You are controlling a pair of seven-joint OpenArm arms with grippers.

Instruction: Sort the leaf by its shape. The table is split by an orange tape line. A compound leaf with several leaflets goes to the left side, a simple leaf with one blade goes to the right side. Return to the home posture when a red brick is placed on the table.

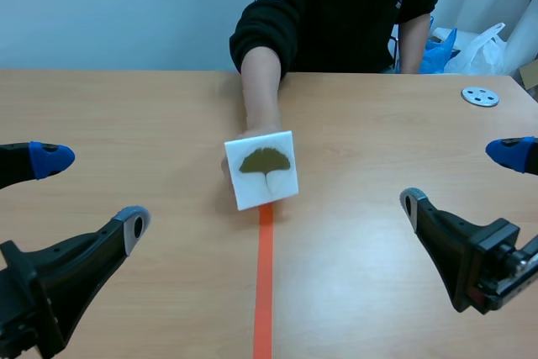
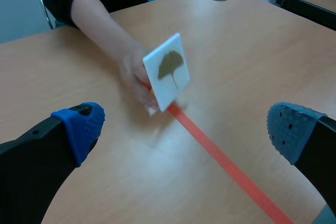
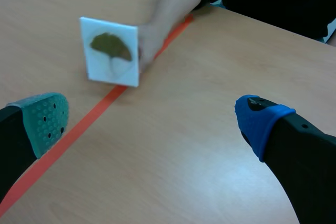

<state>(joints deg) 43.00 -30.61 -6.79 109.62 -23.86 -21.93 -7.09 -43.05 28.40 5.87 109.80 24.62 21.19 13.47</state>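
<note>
Spread and empty, the left gripper (image 1: 92, 191) and right gripper (image 1: 462, 178) stand at the near edge of the counter (image 1: 378, 124). Reaching now risks striking the hand (image 2: 134, 74) holding the white card (image 1: 261, 170) tilted above the far end of the tape line (image 1: 264, 292), mid-counter. Its leaf (image 1: 266, 161): one olive, fan-shaped blade, short stalk.

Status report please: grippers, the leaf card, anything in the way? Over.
Left gripper open, right gripper open, both empty. White card with one fan-shaped leaf, tilted, above orange tape line. Person's hand holds it: in the way.
</note>
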